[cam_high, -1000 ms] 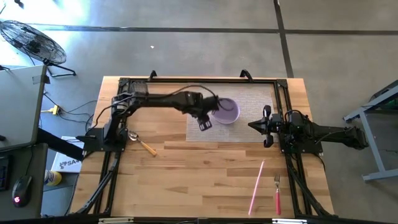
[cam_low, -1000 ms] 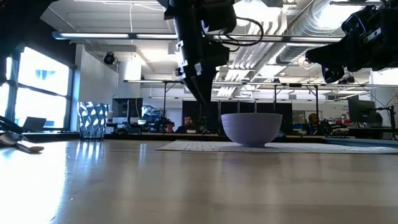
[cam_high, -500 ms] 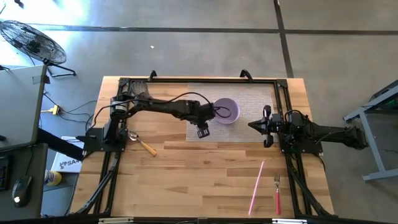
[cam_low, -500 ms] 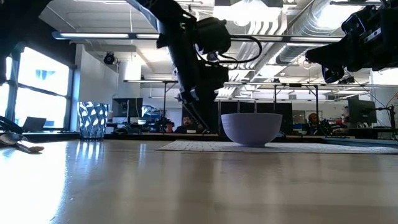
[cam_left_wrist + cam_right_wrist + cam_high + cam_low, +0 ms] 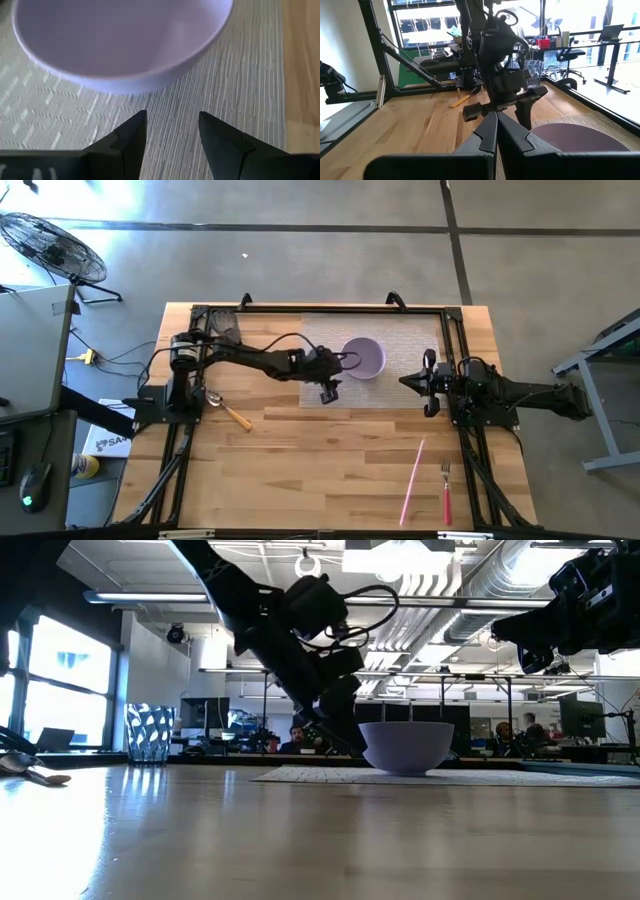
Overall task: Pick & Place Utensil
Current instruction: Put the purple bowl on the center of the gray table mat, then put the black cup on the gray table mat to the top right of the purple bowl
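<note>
A lavender bowl (image 5: 365,358) (image 5: 120,45) stands on a grey woven placemat (image 5: 400,330) at the table's far middle. My left gripper (image 5: 327,392) (image 5: 170,132) slants down just above the mat at the bowl's near-left side, open, with nothing between its fingers. A spoon with a wooden handle (image 5: 228,411) lies flat on the table by the left arm's base. A pink fork (image 5: 446,492) and a pink stick (image 5: 412,480) lie flat near the front right. My right gripper (image 5: 410,383) (image 5: 495,127) waits shut at the mat's right edge, level above the table.
A patterned cup (image 5: 148,732) stands at the far left of the table. The black frame rails (image 5: 180,450) run along both sides. Bare wood (image 5: 320,470) lies between the mat and the near edge.
My left gripper has sunk beside the bowl to just above the placemat. It has also tipped from pointing steeply down to a shallower slant toward the bowl. The gap between its fingers is unchanged. The bowl and utensils have stayed in place.
</note>
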Action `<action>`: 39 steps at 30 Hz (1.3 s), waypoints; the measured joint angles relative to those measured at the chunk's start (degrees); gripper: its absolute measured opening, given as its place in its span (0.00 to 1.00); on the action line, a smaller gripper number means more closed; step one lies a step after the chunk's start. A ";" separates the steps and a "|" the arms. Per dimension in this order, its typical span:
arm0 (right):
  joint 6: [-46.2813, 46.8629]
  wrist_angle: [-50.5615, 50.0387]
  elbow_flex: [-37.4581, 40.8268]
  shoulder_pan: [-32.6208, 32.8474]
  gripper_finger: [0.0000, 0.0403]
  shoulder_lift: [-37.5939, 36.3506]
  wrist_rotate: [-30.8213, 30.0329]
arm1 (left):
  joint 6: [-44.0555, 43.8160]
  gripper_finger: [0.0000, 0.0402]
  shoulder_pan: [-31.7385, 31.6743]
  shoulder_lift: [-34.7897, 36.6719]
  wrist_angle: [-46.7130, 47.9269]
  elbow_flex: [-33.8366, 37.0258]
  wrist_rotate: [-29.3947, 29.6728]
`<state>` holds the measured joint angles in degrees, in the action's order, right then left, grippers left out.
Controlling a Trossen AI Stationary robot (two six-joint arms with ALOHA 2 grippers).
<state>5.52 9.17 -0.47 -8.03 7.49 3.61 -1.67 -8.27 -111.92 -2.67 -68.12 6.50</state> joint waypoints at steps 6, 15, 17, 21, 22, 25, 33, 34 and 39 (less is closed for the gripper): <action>0.01 0.00 0.00 -0.01 0.01 0.00 -0.01 | 2.75 0.43 -0.02 -0.54 -1.22 -0.04 3.41; 0.00 0.01 0.00 -0.01 0.01 0.00 -0.01 | 4.70 0.43 -0.88 -3.02 -8.07 -0.20 8.42; 0.00 -0.08 0.00 -0.01 0.01 0.00 0.00 | 4.76 0.43 -0.83 -3.46 -8.86 -0.16 8.28; 0.00 -0.13 0.00 -0.02 0.01 0.00 0.00 | 4.38 0.43 -0.82 -5.33 -9.07 -2.36 6.06; 0.00 -0.22 0.00 -0.01 0.01 -0.02 0.00 | 4.35 0.44 -0.75 -5.94 -9.28 -3.29 6.07; 0.01 -0.29 0.00 -0.01 0.01 0.04 0.00 | 3.91 0.44 -0.73 -7.73 -9.29 -5.42 6.10; 0.02 -0.37 0.00 -0.01 0.01 0.00 -0.02 | 2.49 0.44 -0.73 -10.21 -8.76 -9.49 7.10; 0.00 -0.37 0.00 0.00 0.01 0.00 0.00 | 2.48 0.44 -0.73 -10.21 -8.75 -9.72 7.41; 0.02 -0.37 0.00 0.00 0.01 0.00 -0.01 | 2.30 0.44 -0.73 -9.15 -3.71 -9.86 8.90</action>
<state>5.54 8.80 -0.47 -8.03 7.49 3.60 0.63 -8.99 -121.07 -6.39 -77.97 15.40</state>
